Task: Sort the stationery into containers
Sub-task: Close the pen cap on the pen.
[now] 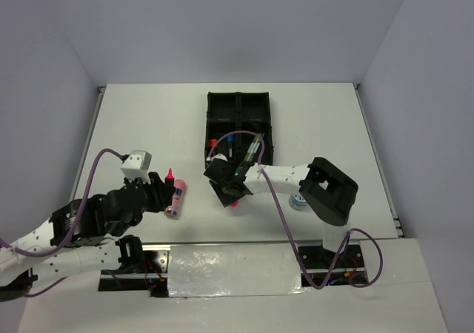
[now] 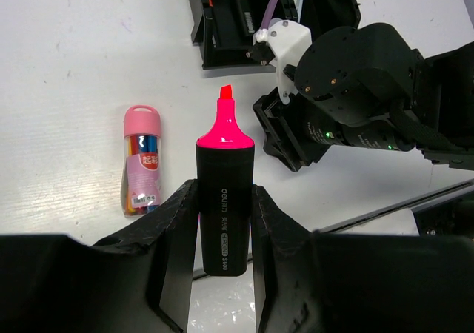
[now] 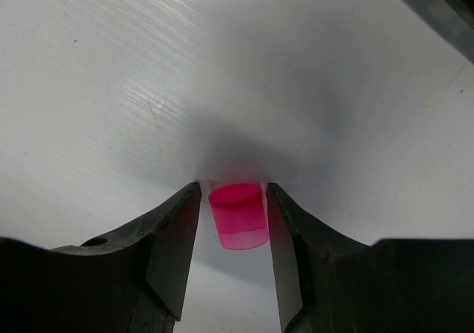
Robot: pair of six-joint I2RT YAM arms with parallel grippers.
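Observation:
My left gripper (image 2: 224, 191) is shut on a black highlighter (image 2: 224, 222) whose bare pink tip points away; in the top view it (image 1: 169, 176) is held at the left of the table. A pink tube (image 2: 141, 159) lies just left of it in the left wrist view. My right gripper (image 3: 233, 186) is down at the table with its jaws close on both sides of a loose pink cap (image 3: 238, 216), a thin gap showing on each side. In the top view this gripper (image 1: 229, 192) is just in front of the black four-compartment tray (image 1: 209, 118), whose near compartments hold highlighters (image 1: 231, 144) and thin pens (image 1: 253, 152).
A blue-white roll (image 1: 298, 201) lies on the table beside the right arm's elbow. The right arm's wrist and purple cable (image 2: 348, 89) fill the right of the left wrist view. A shiny strip (image 1: 229, 263) runs along the near table edge.

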